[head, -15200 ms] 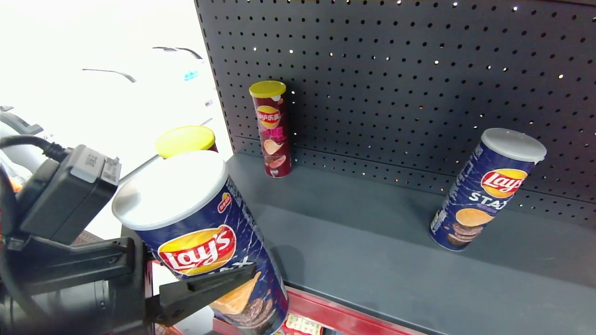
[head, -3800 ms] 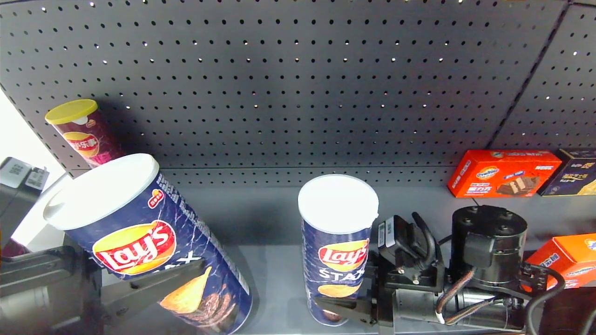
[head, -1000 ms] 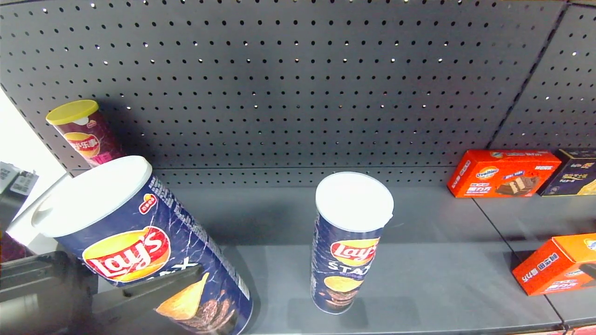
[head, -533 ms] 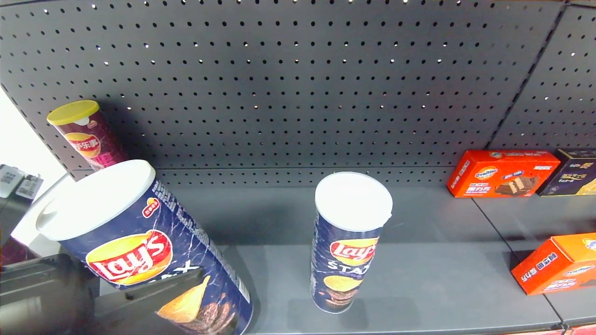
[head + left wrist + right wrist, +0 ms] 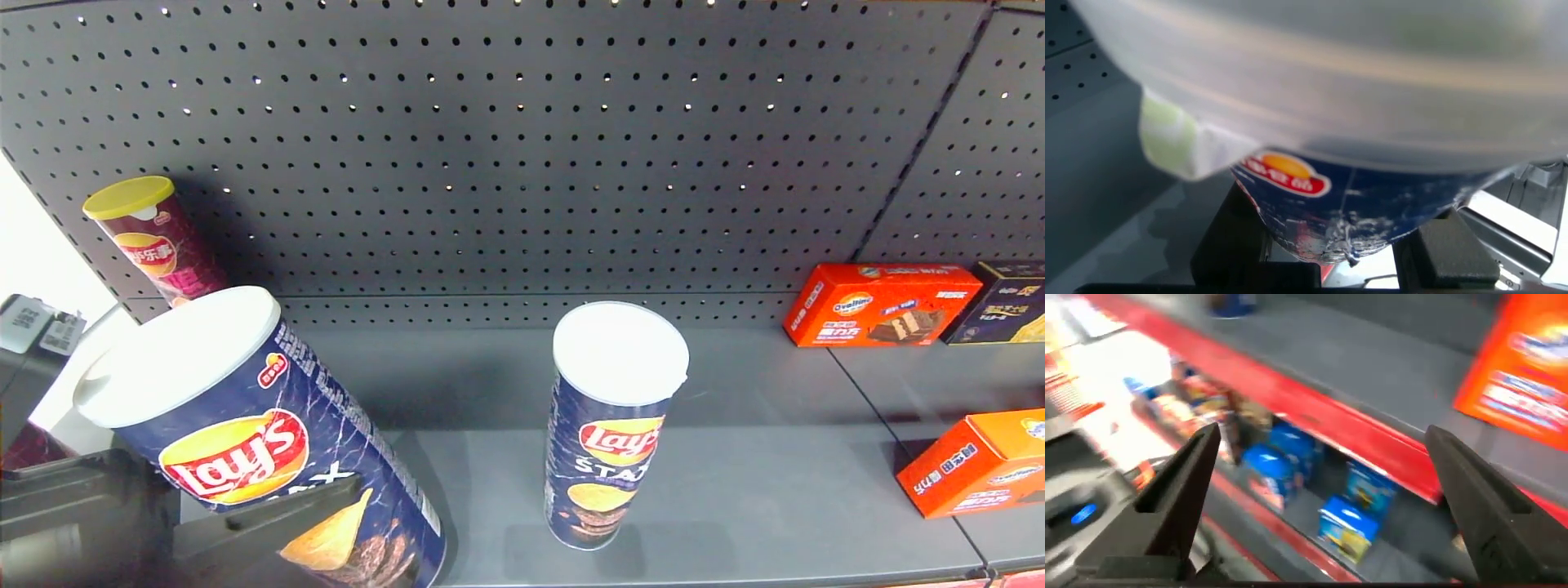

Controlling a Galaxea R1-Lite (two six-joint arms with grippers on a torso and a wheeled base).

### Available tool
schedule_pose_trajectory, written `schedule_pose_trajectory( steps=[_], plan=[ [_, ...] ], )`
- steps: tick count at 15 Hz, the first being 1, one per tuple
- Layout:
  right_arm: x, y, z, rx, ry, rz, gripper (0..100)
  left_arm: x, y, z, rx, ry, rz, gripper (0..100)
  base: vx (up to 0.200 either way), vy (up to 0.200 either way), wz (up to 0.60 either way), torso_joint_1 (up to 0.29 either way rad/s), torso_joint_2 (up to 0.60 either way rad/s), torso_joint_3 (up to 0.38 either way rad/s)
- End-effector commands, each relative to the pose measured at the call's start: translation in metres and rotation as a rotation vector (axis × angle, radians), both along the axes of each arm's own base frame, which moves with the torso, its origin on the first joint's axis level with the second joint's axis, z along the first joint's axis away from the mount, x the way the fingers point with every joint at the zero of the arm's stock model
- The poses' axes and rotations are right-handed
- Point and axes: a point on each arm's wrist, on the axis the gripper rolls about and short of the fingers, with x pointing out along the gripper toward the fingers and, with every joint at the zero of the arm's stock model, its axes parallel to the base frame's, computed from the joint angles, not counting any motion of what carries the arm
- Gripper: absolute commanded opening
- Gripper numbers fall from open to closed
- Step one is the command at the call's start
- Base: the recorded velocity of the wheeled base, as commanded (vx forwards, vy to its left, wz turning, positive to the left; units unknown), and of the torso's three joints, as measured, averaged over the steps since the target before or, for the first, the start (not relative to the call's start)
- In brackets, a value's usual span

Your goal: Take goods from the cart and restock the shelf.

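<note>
at the left front edge of the shelf, left gripper pinches tilted blue can; right gripper spread.

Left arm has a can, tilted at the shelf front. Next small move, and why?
Probably have the left gripper tip its held can upright, then lower it onto the shelf beside the standing can: it is tilted and bare shelf shows there.

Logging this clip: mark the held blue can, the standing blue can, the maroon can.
held blue can point(image 5: 234, 456), head view, logo.
standing blue can point(image 5: 620, 353), head view, lid.
maroon can point(image 5: 147, 253), head view, label.
</note>
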Motion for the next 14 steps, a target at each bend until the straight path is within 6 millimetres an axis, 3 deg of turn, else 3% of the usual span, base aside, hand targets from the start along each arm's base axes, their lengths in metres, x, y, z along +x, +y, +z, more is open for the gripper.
schedule_pose_trajectory(
  steps=[1,4,7,10,14],
  plan=[
    [0.002,0.005,0.001,-0.015,0.059,-0.172,100,0.0,0.0,-0.002,0.002,0.005,-0.001,0,0.0,0.0,0.0,0.0,0.0,0.0],
    [0.005,0.013,0.003,-0.04,0.123,-0.451,100,0.0,0.0,-0.002,0.003,0.006,-0.003,0,0.0,0.0,0.0,0.0,0.0,0.0],
    [0.003,0.017,0.002,-0.016,0.11,-0.623,100,0.0,0.0,-0.002,0.003,0.006,-0.003,0,0.0,0.0,0.0,0.0,0.0,0.0],
    [-0.006,0.018,-0.001,0.045,0.025,-0.637,100,0.0,0.0,-0.002,0.003,0.006,-0.003,0,0.0,0.0,0.0,0.0,0.0,0.0],
    [-0.002,0.018,-0.004,0.056,-0.014,-0.635,100,-0.001,0.0,-0.004,0.006,0.012,-0.001,0,0.0,0.0,0.0,0.0,0.0,0.0]
  ],
)
